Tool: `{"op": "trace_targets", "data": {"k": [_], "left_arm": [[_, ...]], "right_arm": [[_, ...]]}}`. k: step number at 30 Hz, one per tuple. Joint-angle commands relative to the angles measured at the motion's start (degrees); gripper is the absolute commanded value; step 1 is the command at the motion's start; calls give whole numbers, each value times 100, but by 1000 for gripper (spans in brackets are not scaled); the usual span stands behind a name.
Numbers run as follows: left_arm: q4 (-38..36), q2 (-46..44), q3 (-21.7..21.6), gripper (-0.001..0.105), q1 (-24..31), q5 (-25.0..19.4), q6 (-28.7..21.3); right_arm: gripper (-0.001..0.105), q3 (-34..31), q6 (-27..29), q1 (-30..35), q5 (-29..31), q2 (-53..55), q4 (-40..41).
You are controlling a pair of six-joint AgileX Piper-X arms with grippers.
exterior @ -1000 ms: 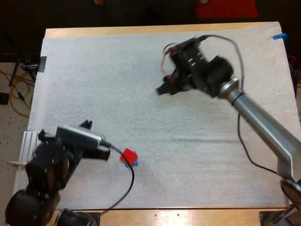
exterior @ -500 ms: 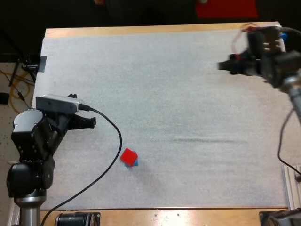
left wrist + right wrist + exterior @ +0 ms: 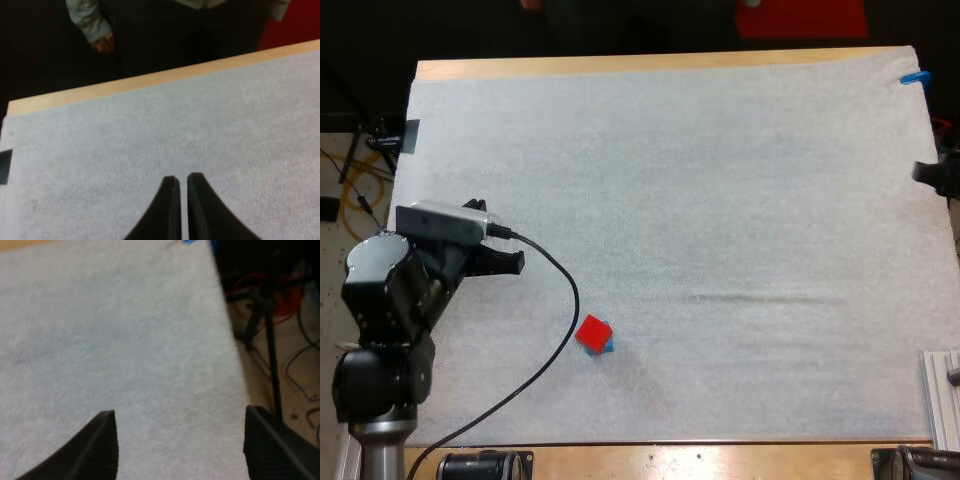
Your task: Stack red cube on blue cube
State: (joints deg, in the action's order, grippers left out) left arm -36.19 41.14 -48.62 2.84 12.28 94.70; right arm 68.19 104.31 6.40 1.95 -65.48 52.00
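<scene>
Our right end effector (image 3: 180, 425), fingers apart, has retreated to the right edge of the desk (image 3: 620, 65), while the left end effector (image 3: 179, 182) waits closed, so with the red cube (image 3: 593, 331) on the blue cube (image 3: 608, 346) we judge the stacking done.

Wooden table (image 3: 620, 66) under a white mat (image 3: 720, 200) — darkness beyond.

left arm (image 3: 390, 300): black, bulky rounded joints, grey base post | jaws: black, tapered, finely textured surface
</scene>
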Motion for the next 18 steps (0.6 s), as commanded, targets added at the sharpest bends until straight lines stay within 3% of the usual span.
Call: {"op": "trace_targets", "data": {"k": [1, 9, 18], "left_arm": [[21, -168, -37, 0, 4, 49, -30], [-119, -1164, -37, 0, -303, -8, -69], [-1084, -2485, -37, 0, -400, -262, -200]], "right_arm": [[54, -89, 89, 104, -98, 296, -96], [54, -831, 138, 137, -278, 1847, -283], [54, -1791, 196, 137, -676, 4003, -280]]}}
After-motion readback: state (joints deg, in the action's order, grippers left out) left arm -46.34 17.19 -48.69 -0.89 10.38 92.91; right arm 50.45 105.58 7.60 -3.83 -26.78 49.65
